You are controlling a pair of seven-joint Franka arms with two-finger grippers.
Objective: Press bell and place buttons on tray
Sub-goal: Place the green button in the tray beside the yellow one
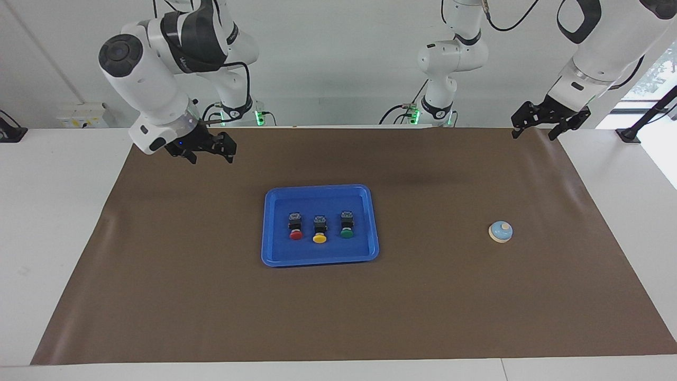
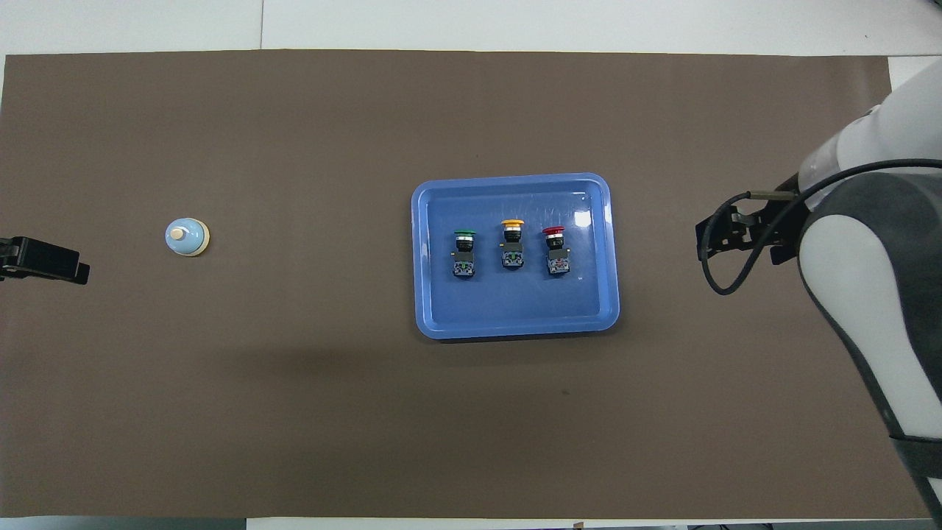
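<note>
The blue tray (image 1: 319, 259) lies mid-mat and also shows in the overhead view (image 2: 515, 324). Three buttons lie in a row in it: red (image 1: 295, 228), yellow (image 1: 319, 232), green (image 1: 347, 226); in the overhead view they are green (image 2: 464, 255), yellow (image 2: 512, 244), red (image 2: 556, 252). The bell (image 1: 500, 231) stands alone toward the left arm's end and shows in the overhead view (image 2: 187, 236). My right gripper (image 1: 211, 157) is open and empty, raised over the mat's edge at the right arm's end (image 2: 725, 237). My left gripper (image 1: 534, 132) waits open, raised over its corner (image 2: 51, 262).
A brown mat (image 1: 211, 296) covers the white table (image 1: 63, 222). The left arm's base (image 1: 439, 106) stands at the robots' edge.
</note>
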